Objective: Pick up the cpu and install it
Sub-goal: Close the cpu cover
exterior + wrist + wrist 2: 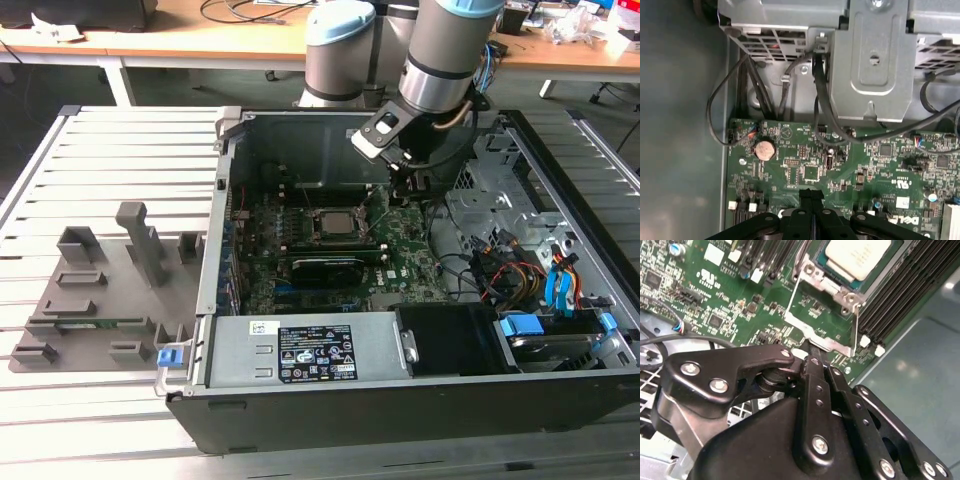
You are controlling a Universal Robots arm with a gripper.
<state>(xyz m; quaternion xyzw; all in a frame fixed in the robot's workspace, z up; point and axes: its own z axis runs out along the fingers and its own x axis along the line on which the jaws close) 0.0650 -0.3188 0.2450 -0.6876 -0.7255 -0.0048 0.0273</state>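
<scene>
The cpu (857, 257) is a pale silver square lying flat in the motherboard socket (335, 222) inside the open computer case. The socket's metal frame (822, 337) is swung open beside the chip, and green board shows through it. My gripper (810, 354) hangs just past the outer edge of that frame, a short way from the cpu. Its black fingers (805, 200) are pressed together with nothing visible between them. In the exterior view the gripper (398, 192) sits above the board, on the socket's right.
The grey holder tray (100, 290) lies on the slatted table at the exterior view's left. The case walls (215, 230), a drive cage (875, 60) with black cables (820, 95), memory slots (900, 295) and the power supply (300, 350) surround the board.
</scene>
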